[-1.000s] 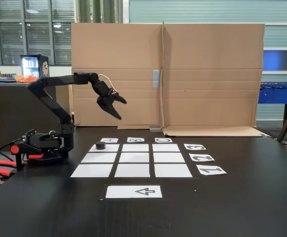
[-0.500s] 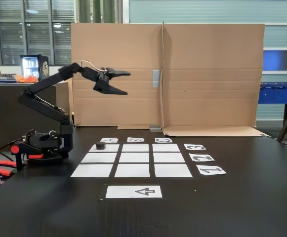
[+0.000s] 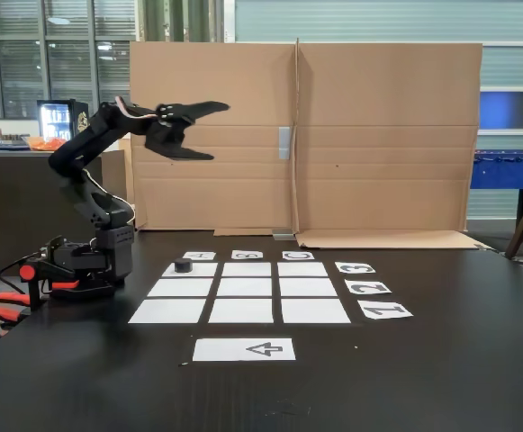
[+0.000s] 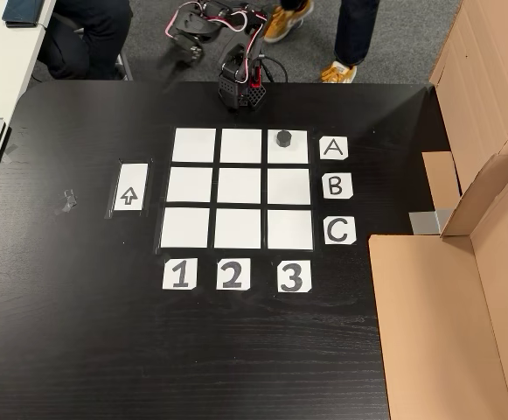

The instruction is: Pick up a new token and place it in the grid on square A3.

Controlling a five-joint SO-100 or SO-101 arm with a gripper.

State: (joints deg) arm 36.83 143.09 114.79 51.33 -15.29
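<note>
The token (image 4: 283, 137) sits on square A3 (image 4: 294, 152), the corner cell of the grid (image 4: 239, 185) in line with the "A" label (image 4: 333, 148) and the "3" label (image 4: 294, 276) in the other view. It rests upright near the cell's outer edge, wholly on the white paper. In the fixed view the same token (image 3: 183, 265) shows on the far left cell, close to the arm's base (image 3: 79, 267).

The pincer (image 3: 202, 131) is raised high above the black worktop (image 3: 441, 360), in front of the cardboard backdrop (image 3: 378, 135), well apart from the token. Its two fingers are spread and nothing is between them, so it is released and empty. The arm is folded up over its base, pointing roughly level toward the right of the fixed view.

Judging from this layout, the placing step looks done: the token lies where the task asks and the arm appears to be in a retreat or rest pose. The other eight cells are bare, as is the white sheet with an arrow (image 4: 129, 196). If anything is left, it is only for the arm to settle at rest without sweeping low over the near row, where a dropped elbow or finger could nudge the token off its cell. No further grasp seems called for.
</note>
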